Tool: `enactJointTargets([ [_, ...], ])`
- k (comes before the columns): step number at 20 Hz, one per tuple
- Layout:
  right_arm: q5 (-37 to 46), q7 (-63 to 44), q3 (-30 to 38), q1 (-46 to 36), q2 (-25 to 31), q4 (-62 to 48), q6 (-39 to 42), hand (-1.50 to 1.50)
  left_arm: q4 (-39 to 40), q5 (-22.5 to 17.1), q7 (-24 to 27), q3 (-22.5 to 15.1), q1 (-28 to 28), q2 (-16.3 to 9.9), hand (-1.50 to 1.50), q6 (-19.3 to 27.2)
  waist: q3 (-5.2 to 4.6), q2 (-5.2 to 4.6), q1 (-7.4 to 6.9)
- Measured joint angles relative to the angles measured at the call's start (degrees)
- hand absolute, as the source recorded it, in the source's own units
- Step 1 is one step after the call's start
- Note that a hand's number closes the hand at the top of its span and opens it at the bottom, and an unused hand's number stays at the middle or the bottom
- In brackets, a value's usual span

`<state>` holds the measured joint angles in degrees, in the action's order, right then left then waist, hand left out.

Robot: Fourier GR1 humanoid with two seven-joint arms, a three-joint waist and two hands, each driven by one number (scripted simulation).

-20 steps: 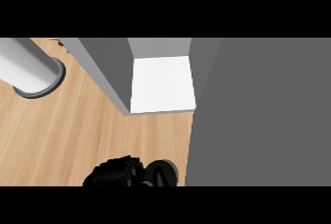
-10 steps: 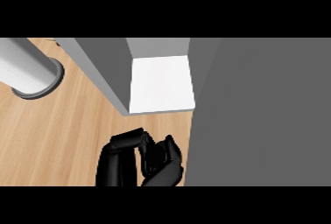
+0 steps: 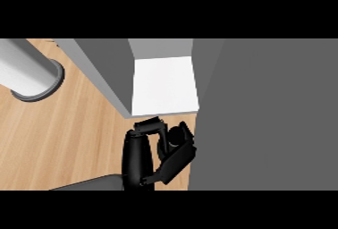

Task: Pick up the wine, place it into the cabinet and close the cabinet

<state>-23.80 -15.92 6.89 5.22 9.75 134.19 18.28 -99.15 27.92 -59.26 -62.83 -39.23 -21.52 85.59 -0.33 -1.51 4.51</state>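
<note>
Even, diffuse light falls across the wooden table, with no glare and only a faint shadow ringing the grey cylinder far left of the robot hand. The white cabinet shelf just above it is brightest; the grey door to its right is flat and shadowless.

The cabinet stands open ahead, hemmed by its grey door and left wall.

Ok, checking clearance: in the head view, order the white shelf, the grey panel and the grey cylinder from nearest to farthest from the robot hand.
1. The grey panel, beside the robot hand on the view's right, and the white shelf, just above it: too close to call.
2. The grey cylinder, upper left, clearly farthest.
</note>
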Motion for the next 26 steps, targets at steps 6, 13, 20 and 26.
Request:
enactJointTargets([
  [6, -0.84, -0.21, 0.76, -1.04, 0.01, -0.36, -0.41, -1.50, 4.85, -2.05, 2.92, -0.59, 0.14, 1.78, 1.50, 0.07, -0.06, -0.20, -0.06],
  [13, -2.77, -0.70, 2.14, -1.40, 0.75, -0.89, -0.06, -1.50, 7.77, -4.61, 6.15, 0.44, -0.64, 3.23, 1.50, 0.06, -0.10, -0.35, 0.23],
  [20, -2.92, -0.56, 1.50, -1.39, 0.42, -0.79, 0.15, -1.50, 9.13, -8.49, 7.88, 2.28, -3.66, 4.22, 1.50, -0.12, -0.12, -0.58, 0.97],
  [26, -3.51, -0.45, 1.99, -1.68, 0.50, -0.92, 0.27, -1.50, 10.63, -12.38, 8.71, 3.87, -5.93, 4.38, 1.50, -0.26, -0.12, -0.86, 1.62],
])
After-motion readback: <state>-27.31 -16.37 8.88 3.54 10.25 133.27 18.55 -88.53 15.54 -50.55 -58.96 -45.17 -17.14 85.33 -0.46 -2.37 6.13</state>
